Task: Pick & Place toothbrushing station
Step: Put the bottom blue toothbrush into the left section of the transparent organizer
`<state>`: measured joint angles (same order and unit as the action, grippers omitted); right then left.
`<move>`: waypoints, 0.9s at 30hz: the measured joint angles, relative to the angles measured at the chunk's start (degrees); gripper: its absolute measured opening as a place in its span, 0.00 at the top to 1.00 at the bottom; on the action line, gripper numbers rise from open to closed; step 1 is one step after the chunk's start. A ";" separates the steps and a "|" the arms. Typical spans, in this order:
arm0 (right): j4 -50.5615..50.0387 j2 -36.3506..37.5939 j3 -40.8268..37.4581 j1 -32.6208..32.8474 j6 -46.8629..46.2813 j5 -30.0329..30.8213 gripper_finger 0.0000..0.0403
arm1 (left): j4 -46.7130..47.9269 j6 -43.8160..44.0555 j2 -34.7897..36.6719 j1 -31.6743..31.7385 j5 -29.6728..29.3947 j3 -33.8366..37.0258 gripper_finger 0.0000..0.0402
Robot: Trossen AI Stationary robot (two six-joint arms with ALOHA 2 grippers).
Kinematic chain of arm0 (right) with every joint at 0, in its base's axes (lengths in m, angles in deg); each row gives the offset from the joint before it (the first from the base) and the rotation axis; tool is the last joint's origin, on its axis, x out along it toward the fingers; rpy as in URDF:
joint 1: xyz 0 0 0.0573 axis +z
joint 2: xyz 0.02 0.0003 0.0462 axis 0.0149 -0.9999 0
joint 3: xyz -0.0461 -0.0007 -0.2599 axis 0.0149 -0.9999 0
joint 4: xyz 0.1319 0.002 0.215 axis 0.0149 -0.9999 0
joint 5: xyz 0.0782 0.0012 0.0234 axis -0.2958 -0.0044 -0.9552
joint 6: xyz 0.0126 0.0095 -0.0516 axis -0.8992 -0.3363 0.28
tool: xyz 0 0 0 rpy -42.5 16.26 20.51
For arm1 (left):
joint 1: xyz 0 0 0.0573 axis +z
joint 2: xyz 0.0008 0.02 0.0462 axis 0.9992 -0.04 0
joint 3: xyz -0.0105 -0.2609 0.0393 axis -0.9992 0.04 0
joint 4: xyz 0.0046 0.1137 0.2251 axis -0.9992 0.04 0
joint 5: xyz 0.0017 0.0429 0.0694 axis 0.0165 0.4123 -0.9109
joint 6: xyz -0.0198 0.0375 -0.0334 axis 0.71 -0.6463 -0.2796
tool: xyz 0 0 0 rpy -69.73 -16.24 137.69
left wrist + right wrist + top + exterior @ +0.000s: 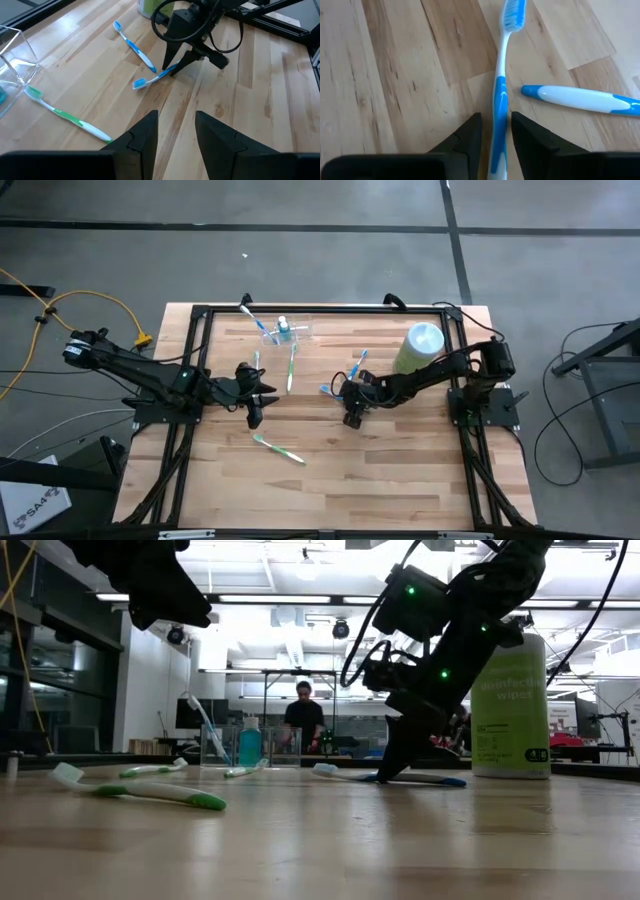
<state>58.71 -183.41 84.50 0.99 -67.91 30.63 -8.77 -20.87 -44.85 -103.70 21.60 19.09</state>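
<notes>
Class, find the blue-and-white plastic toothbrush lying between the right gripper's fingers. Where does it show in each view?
High view: blue-and-white plastic toothbrush mid-table, by the right arm's tip.
Low view: toothbrush flat on the table, centre.
Left wrist view: toothbrush out ahead, under the other arm.
Right wrist view: toothbrush centre, between the fingers.
Shared landmark: the right gripper straddling it.

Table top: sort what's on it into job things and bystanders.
Job:
- clear holder
- blue toothbrush between the right gripper fingers
- second blue toothbrush
- green toothbrushes

Lying about:
- wipes canister
- left gripper, open, waiting
</notes>
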 joint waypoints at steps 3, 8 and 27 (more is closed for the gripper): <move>0.04 -0.02 0.00 0.00 0.00 0.15 0.79 | 0.01 0.00 0.00 -0.01 0.00 0.00 0.68; 0.04 -0.04 0.00 0.00 0.00 0.24 0.83 | 0.01 0.00 0.00 0.00 0.00 0.00 0.68; -0.02 -0.07 0.02 -0.02 -1.30 0.20 0.95 | 0.01 0.00 0.00 0.01 0.48 0.00 0.68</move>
<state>58.69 -183.47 84.52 0.97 -69.21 30.83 -8.75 -20.87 -44.85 -103.69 22.08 19.09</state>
